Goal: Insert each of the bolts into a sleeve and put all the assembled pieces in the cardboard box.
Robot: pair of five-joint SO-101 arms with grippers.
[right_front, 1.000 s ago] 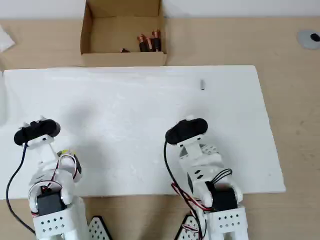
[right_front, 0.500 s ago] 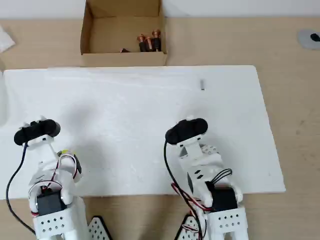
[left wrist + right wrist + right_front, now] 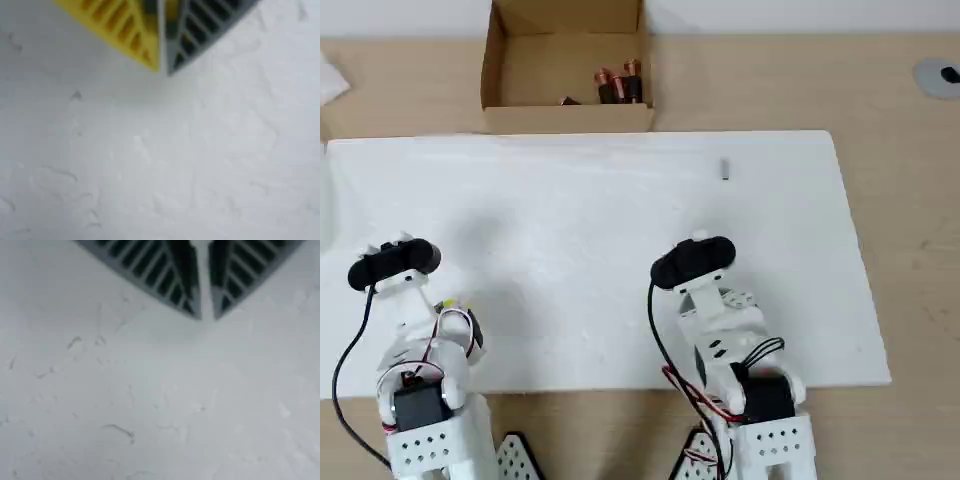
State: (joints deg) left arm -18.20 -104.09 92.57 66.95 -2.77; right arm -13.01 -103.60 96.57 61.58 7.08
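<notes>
Left gripper (image 3: 162, 70): yellow and grey fingers pressed together at the tips, nothing between them, pointing down at the white foam sheet (image 3: 570, 220). Right gripper (image 3: 205, 315): two grey fingers together bar a thin slit, also holding nothing, over the same sheet. Left arm (image 3: 410, 320) sits at the sheet's near-left corner, right arm (image 3: 720, 320) near the middle of the near edge.

Cardboard box (image 3: 565, 120) sits on the wooden table (image 3: 900, 200), touching the sheet's far edge. Copper-coloured assembled pieces (image 3: 620, 85) lie in its near-right corner, with a dark piece (image 3: 570, 100) just beside them. One small grey cylinder (image 3: 725, 170) lies on the sheet, well apart from both arms; can't tell if it's a bolt or a sleeve.
</notes>
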